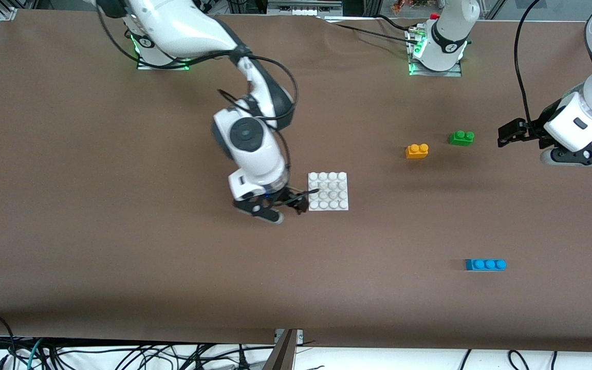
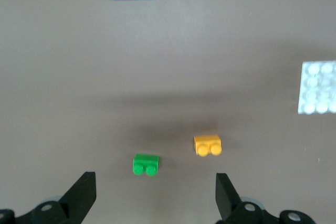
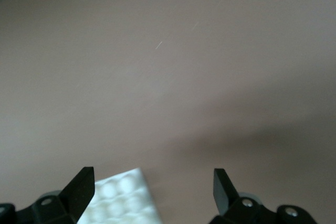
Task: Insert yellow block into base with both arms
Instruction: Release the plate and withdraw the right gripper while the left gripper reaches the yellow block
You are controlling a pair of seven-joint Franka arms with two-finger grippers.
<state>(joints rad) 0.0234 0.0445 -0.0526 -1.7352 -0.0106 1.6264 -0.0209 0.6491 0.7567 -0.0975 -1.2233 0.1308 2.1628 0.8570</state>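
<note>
Right claw [image 1: 300, 200] released, low at the base [image 1: 328, 191] edge. Farther up the desk [image 1: 121, 257], yellow block [image 1: 417, 151] sits beside green brick [image 1: 461, 137]. Left claw [image 1: 506, 134] released, aloft. Block looks light, rigid, slick: you should pinch its flat sides.

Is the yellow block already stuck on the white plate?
No, the yellow block sits on the bare table beside the green block, well apart from the white plate.

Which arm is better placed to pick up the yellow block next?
Left. The left gripper is open in the air beside the green brick and yellow block. The right gripper is open at the base.
</note>
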